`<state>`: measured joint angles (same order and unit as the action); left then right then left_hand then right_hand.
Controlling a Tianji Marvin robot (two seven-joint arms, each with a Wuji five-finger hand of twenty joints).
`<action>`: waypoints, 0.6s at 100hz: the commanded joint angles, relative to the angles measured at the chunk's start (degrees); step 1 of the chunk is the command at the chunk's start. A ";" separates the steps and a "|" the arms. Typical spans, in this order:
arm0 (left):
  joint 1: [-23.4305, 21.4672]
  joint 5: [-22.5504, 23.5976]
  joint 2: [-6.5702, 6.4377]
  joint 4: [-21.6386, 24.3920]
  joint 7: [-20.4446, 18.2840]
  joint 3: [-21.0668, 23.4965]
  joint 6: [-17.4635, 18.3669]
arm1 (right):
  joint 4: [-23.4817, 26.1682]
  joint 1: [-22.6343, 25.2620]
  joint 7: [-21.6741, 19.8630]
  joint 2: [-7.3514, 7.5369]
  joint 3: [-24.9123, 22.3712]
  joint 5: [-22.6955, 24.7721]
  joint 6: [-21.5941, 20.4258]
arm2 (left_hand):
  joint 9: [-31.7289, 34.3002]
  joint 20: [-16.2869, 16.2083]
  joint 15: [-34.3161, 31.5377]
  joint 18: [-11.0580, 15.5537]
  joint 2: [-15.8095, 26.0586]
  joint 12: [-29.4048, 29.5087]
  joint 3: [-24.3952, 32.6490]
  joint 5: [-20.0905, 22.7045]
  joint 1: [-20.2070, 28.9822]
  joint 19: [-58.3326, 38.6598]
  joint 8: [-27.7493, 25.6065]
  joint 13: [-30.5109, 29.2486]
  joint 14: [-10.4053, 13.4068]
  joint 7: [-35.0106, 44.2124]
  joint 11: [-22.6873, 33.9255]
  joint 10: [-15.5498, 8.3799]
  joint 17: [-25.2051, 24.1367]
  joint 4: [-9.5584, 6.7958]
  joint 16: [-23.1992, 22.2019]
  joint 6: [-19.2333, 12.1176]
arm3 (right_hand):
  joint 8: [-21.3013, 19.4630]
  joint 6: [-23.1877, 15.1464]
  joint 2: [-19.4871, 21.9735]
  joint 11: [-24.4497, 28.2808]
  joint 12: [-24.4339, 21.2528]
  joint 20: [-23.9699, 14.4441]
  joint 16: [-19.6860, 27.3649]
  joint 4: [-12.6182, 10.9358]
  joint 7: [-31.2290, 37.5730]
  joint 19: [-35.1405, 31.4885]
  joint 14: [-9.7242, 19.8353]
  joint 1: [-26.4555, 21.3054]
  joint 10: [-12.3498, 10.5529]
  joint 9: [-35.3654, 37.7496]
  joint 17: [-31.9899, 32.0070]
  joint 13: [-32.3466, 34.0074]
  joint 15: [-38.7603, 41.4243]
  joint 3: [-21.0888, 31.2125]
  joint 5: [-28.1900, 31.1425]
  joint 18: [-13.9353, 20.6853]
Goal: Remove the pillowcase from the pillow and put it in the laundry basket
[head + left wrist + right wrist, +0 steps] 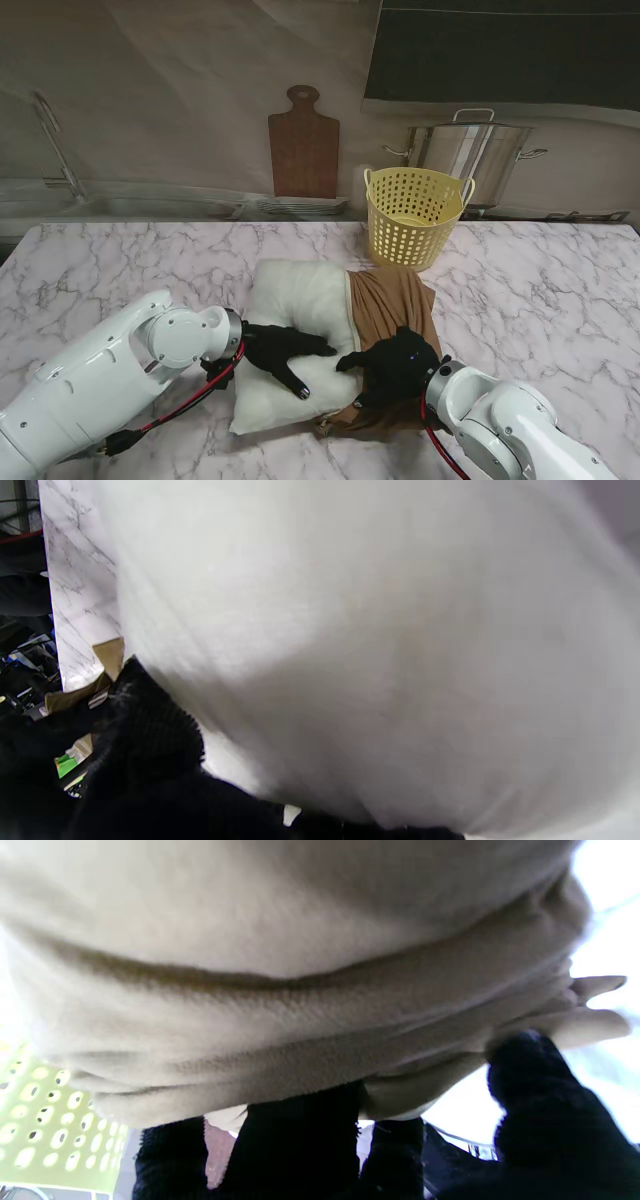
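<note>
Nearest to the stand, the right hand (398, 368) is seen lying on the bunched brown pillowcase (392, 310), its fingers curled into the folds; in the right wrist view the black fingertips (525, 1065) are closed on a gathered edge of the cloth (300, 990), so a hold on the fabric is judged to be taken. Just to its left, the left hand (283, 350) is spread flat on the bare white pillow (295, 340), fingers apart and nothing gripped; it is judged to be placed there as a weight, so that the pillow is pinned to the marble table (120, 270) while the cover is drawn off. The left wrist view is filled by white pillow cloth (350, 630). The pillowcase is found covering only the right end of the pillow, the left part being already uncovered, so the removal is judged about half done. Farther off, just beyond the pillowcase, the yellow laundry basket (415, 215) stands upright and open, set near for the drop. Behind it a steel pot (470, 150) and a wooden cutting board (303, 150) are seen.
</note>
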<state>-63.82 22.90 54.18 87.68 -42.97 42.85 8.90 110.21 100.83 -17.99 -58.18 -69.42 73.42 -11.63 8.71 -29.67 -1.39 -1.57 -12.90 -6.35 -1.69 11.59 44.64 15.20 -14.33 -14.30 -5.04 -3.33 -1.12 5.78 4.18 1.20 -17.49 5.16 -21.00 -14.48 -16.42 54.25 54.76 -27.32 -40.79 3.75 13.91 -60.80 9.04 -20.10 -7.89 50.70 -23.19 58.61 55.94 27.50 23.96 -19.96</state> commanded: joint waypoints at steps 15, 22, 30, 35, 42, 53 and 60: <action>0.66 2.32 -1.96 -1.45 -7.05 -3.01 -2.27 | -0.93 3.06 0.96 0.33 -3.75 2.71 1.62 | 0.27 -1.38 -4.64 -6.28 -2.08 -0.68 0.70 1.54 2.01 -40.83 -0.49 -3.43 -2.68 3.51 0.64 0.64 0.85 -1.02 -0.48 -0.07 | -16.66 3.92 4.27 0.13 1.36 -0.42 -2.34 -0.09 24.93 -0.10 -6.49 4.14 1.82 1.78 -0.49 2.16 6.04 -2.43 25.88 -1.46; 1.24 2.49 -2.26 -1.49 -8.14 -3.59 -2.87 | 0.24 4.72 0.62 0.23 -5.49 3.82 1.94 | 0.22 -1.36 -4.51 -6.18 -2.18 -0.67 0.65 1.57 1.89 -40.56 -0.47 -3.25 -2.73 3.49 0.61 0.64 0.68 -1.01 -0.42 -0.05 | -20.86 2.23 4.50 -0.94 0.56 -0.41 -0.74 -0.12 27.64 -0.32 -8.65 4.32 1.14 3.27 -0.71 2.80 1.47 -2.42 27.54 -1.06; 2.11 2.12 -2.66 -1.68 -9.38 -4.62 -3.36 | 1.47 6.36 -0.28 0.13 -7.41 6.14 2.37 | -0.23 -1.29 -4.30 -6.10 -2.33 -0.60 0.59 1.37 1.60 -40.09 -0.41 -2.83 -2.65 3.38 0.47 0.59 0.47 -1.02 -0.31 -0.13 | -22.11 1.76 4.97 -1.32 0.41 -0.39 -0.62 -0.13 28.29 -0.46 -8.88 4.41 1.23 4.46 -1.01 3.73 0.36 -2.48 28.51 -0.91; 2.71 2.19 -2.86 -1.81 -9.88 -5.38 -3.44 | 2.07 7.15 -1.47 0.05 -8.40 7.11 3.07 | -0.27 -1.27 -4.26 -6.11 -2.36 -0.58 0.57 1.38 1.44 -39.87 -0.39 -2.79 -2.62 3.37 0.47 0.51 0.51 -1.02 -0.27 -0.18 | -22.19 2.07 5.12 -1.42 0.36 -0.40 -0.70 -0.13 28.23 -0.58 -9.08 4.35 1.45 4.94 -1.24 4.17 0.34 -2.52 28.94 -0.96; 3.34 2.02 -3.04 -2.04 -10.27 -6.23 -3.72 | 2.42 8.11 -2.28 -0.12 -9.46 8.91 4.86 | -0.50 -1.24 -4.13 -5.86 -2.38 -0.52 0.61 1.24 1.34 -39.45 -0.34 -2.55 -2.49 3.29 0.43 0.40 0.43 -1.04 -0.18 -0.27 | -21.17 3.65 5.37 -2.87 -0.51 -0.39 -0.71 -0.23 25.55 -1.07 -8.97 4.19 2.27 5.07 -1.83 4.64 -0.38 -2.78 28.18 -0.64; 4.45 1.59 -3.27 -2.31 -10.72 -7.69 -4.07 | 2.85 9.22 -4.89 -0.42 -11.04 11.78 7.69 | -0.59 -1.29 -4.07 -5.96 -2.57 -0.47 0.61 1.12 1.22 -38.93 -0.27 -2.45 -2.48 3.23 0.44 0.45 0.55 -1.05 -0.09 -0.35 | -20.92 4.14 6.26 -3.03 -0.88 -0.36 -0.61 -0.27 24.98 -1.37 -9.21 4.57 2.48 5.57 -2.19 5.20 -0.72 -3.00 28.68 -0.30; 4.86 1.18 -3.32 -2.51 -10.81 -8.22 -4.18 | 3.00 9.99 -5.72 -0.62 -11.99 13.82 9.24 | -0.65 -1.33 -4.02 -5.83 -2.51 -0.45 0.66 1.07 1.21 -38.59 -0.23 -2.37 -2.32 3.21 0.43 0.41 0.60 -1.06 -0.04 -0.50 | -20.90 4.05 6.68 -3.19 -1.06 -0.33 -0.52 -0.26 24.79 -1.49 -9.10 4.80 2.45 5.47 -2.34 5.19 -0.98 -3.20 28.58 -0.08</action>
<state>-57.66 22.83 53.18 89.48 -50.53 35.91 5.94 115.73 109.70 -21.93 -60.07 -78.40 84.95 -4.63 6.28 -30.02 1.64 7.36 -12.71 -4.99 -1.66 6.33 44.49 19.99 -12.19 -10.98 4.61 -9.06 -5.72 -1.09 4.37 1.24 -16.58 0.63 -32.34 -33.47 -11.89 51.56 54.27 -26.59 -40.31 3.74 -14.04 -57.72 9.71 -17.04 -8.88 53.60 -22.43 58.61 50.49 24.52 38.28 -6.68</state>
